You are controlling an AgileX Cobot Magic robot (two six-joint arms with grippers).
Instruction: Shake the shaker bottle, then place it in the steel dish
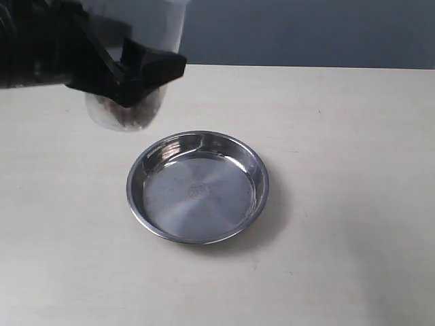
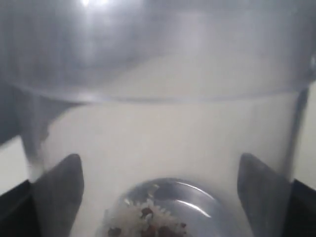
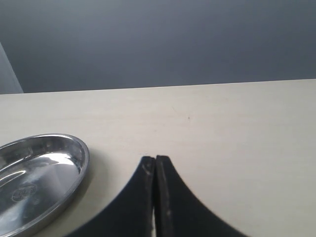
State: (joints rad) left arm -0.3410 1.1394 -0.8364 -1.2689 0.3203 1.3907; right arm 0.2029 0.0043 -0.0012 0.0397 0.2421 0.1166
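Tabletop (image 1: 340, 204) pale beige, wall (image 1: 306, 34) grey-blue; left tool (image 2: 160, 195) grips shaker bottle (image 1: 115, 117), right tool (image 3: 155, 168) closed.

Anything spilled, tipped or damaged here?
Nothing stands out. The clear plastic shaker bottle is held in the left gripper, beside the round shiny steel dish. Its brown granules are inside; none show on the pale table or in the dish, which sits flat and empty.

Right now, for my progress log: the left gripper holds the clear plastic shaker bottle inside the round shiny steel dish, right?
Not inside: the exterior view shows the left gripper holding the clear plastic shaker bottle beside the round steel dish.
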